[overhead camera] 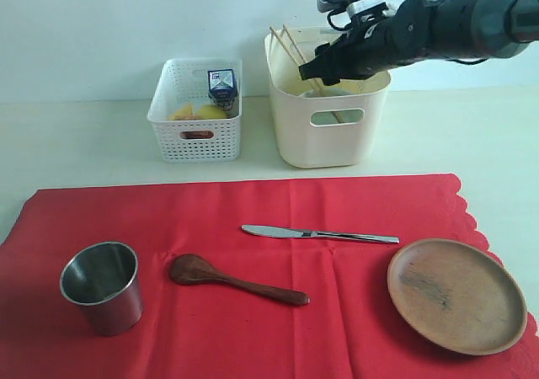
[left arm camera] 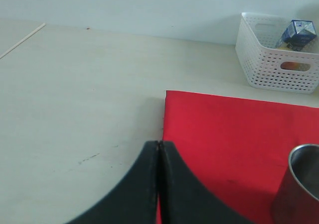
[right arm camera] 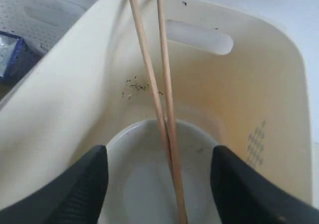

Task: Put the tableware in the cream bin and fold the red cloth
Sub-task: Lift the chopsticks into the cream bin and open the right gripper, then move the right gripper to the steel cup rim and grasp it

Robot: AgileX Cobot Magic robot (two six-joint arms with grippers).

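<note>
While the right claw (overhead camera: 324, 63) hangs over the cream bin (overhead camera: 328, 143), its jaws stand wide apart, released, gripping nothing. In the right wrist view the two chopsticks (right arm camera: 168, 127) run between the jaws without touching either one. They are in the bin, tops leaning on its back rim and sticking out above it, lower ends down in the white bowl (right arm camera: 134, 184). The bowl sits on the bin floor, upright. A few dark specks show on the bin's inner wall.

White perforated basket (overhead camera: 195, 139) stands just beside the bin on the counter (overhead camera: 84, 135), not touching it. Inside it are a blue-white milk carton (overhead camera: 222, 84), upright, and yellowish food pieces (overhead camera: 198, 109); something reddish shows through the handle slot, can't tell what.

Red cloth (overhead camera: 253, 328) lies flat and unfolded in front of the bin, scalloped edge on the right side of the cloth. On the cloth, all outside the bin:
- silver knife (overhead camera: 320, 234), lying flat, nearest the bin
- brown plate (overhead camera: 455, 295), near the scalloped edge
- wooden spoon (overhead camera: 227, 280), beyond the knife
- steel cup (overhead camera: 101, 286), upright, empty, farthest from the bin

Left claw (left arm camera: 158, 147) is clenched, fingertips pressed together, holding nothing. It hovers over the cloth edge by the cup, well apart from the bin.
</note>
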